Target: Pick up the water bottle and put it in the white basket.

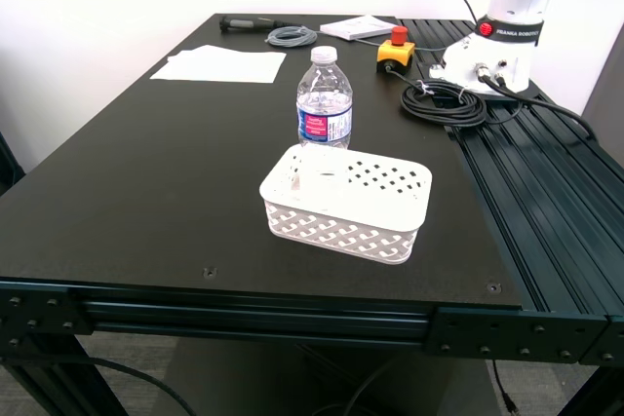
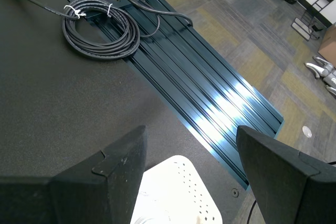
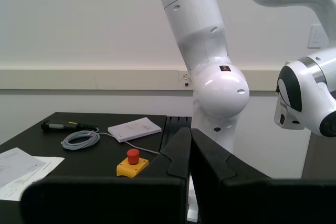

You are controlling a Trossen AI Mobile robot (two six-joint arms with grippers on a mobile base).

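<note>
Water bottle (image 1: pixel 324 96) stands upright, cap on, its lower end meeting the white basket's rim in the exterior view; whether the two touch cannot be told.

My first pincer (image 2: pixel 191 150) hangs above the counter with jaws spread wide, nothing between them; a corner of the basket (image 2: pixel 176 192) shows below it, coiled black cable (image 2: pixel 100 30) further off.

My second pincer (image 3: pixel 190 153) has its jaws pressed together, gripping nothing, facing a white robot arm (image 3: pixel 210 61), with a red-and-yellow stop button (image 3: pixel 132 162) ahead on the counter.
</note>
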